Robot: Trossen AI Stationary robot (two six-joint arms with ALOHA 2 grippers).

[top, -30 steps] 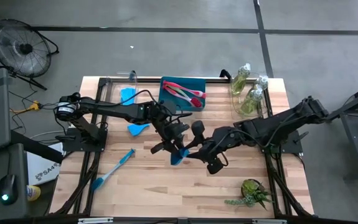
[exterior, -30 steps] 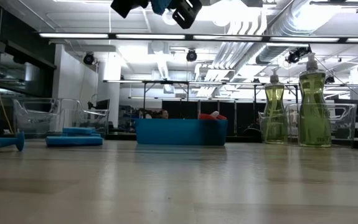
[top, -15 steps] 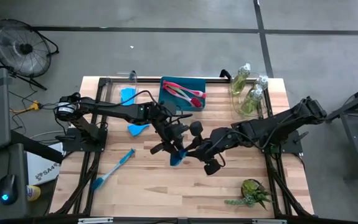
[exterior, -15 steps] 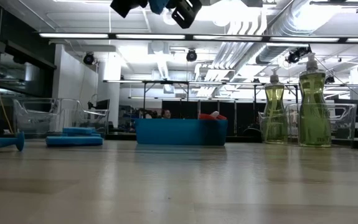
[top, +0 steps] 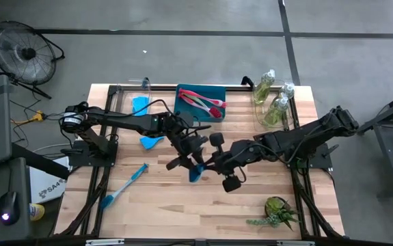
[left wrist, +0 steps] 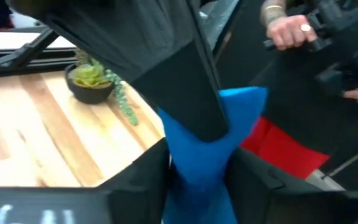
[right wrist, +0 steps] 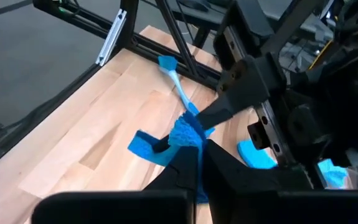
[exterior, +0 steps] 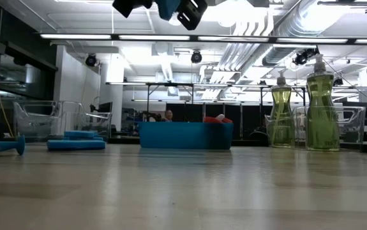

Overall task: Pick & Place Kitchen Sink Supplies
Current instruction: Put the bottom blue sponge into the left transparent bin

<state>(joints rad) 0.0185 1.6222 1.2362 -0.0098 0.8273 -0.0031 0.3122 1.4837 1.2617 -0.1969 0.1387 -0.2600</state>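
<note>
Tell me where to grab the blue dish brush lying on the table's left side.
Grip the blue dish brush mid-handle, coming straight down with fingers across it. It lies flat and diagonal on the table, its handle slim with bare wood either side; the bristle head is bulkier.

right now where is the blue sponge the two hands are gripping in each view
High view: the small blue rectangular sponge is at table centre, between the left hand and right hand.
Low view: top edge, left of centre.
Left wrist view: centre.
Right wrist view: centre.
Shared landmark: the long blue dish brush.
</note>
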